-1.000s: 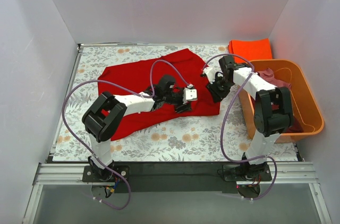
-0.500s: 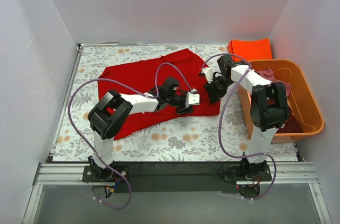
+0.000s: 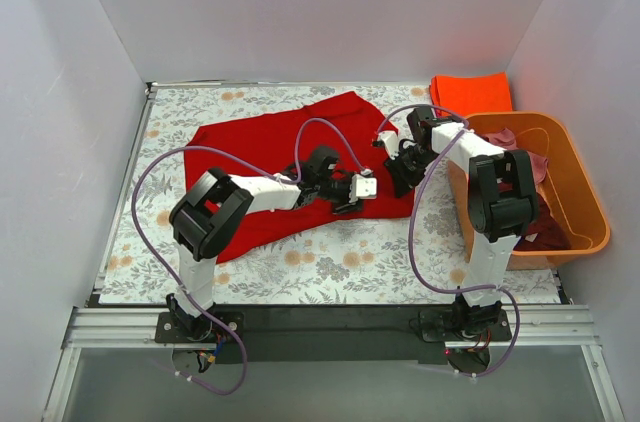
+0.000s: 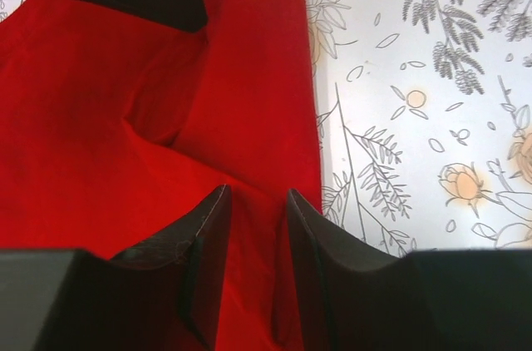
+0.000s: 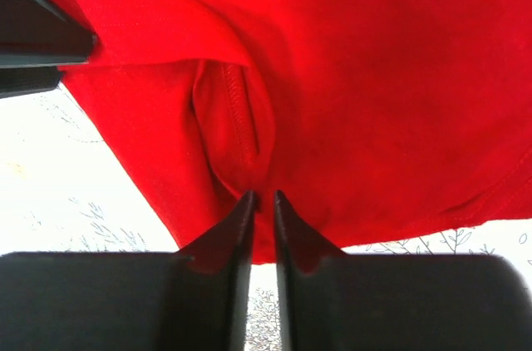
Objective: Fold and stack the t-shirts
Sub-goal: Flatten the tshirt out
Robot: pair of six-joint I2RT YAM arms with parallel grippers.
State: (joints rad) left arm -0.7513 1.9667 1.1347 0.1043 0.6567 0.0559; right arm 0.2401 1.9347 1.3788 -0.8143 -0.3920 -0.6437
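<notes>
A bright red t-shirt (image 3: pixel 250 147) lies spread and wrinkled across the middle of the flowered table. My left gripper (image 3: pixel 352 200) sits low on its front right part, near the edge. In the left wrist view (image 4: pixel 256 193) its jaws stand close together with a fold of the red t-shirt (image 4: pixel 100 118) between them. My right gripper (image 3: pixel 393 174) is at the shirt's right edge. In the right wrist view (image 5: pixel 263 195) its jaws are nearly closed, pinching a hemmed fold of the red t-shirt (image 5: pixel 374 76). An orange-red t-shirt (image 3: pixel 470 92) lies folded at the back right.
An orange plastic tub (image 3: pixel 588 194) stands at the right edge, holding a dusty pink shirt (image 3: pixel 515 145) and a maroon one (image 3: pixel 548 232). White walls close in the table on three sides. Purple cables loop over both arms.
My left gripper has moved a little down toward the red shirt. My right gripper has shifted slightly left and toward the front at the shirt's edge.
</notes>
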